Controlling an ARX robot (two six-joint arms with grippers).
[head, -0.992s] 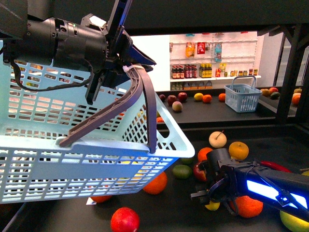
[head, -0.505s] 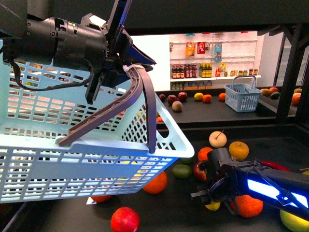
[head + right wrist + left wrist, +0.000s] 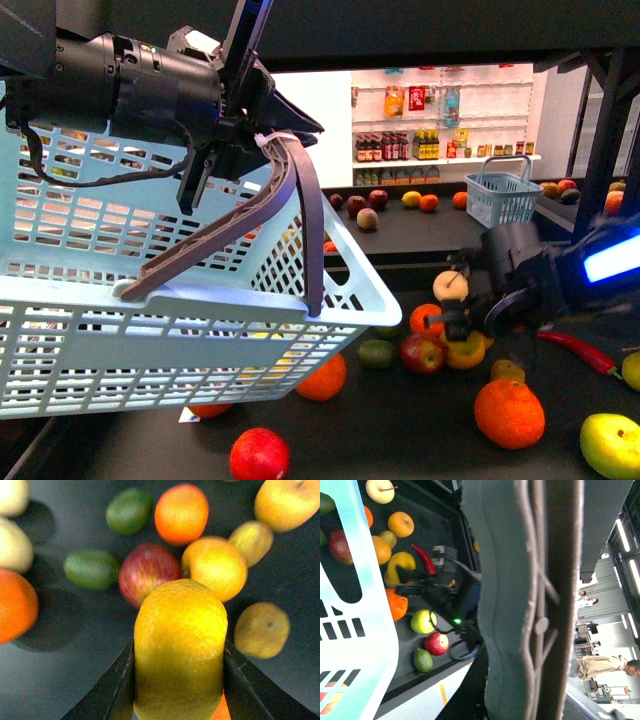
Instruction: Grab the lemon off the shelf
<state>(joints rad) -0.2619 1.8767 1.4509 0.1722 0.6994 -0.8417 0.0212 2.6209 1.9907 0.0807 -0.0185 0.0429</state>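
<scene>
Lemon (image 3: 180, 645) is clamped between the right tool's (image 3: 181, 690) two dark fingers (image 3: 120, 685), plain in the right wrist view. The front view shows only a yellow patch at that tool's tip. Beyond the tip, a red apple (image 3: 147, 577) lies on the tabletop (image 3: 75, 645). The left tool (image 3: 235, 140) grips the basket handle (image 3: 290, 185).

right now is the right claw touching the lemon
Touching: in the right wrist view the right claw clamps the lemon, fingers pressed flush on both sides.
</scene>
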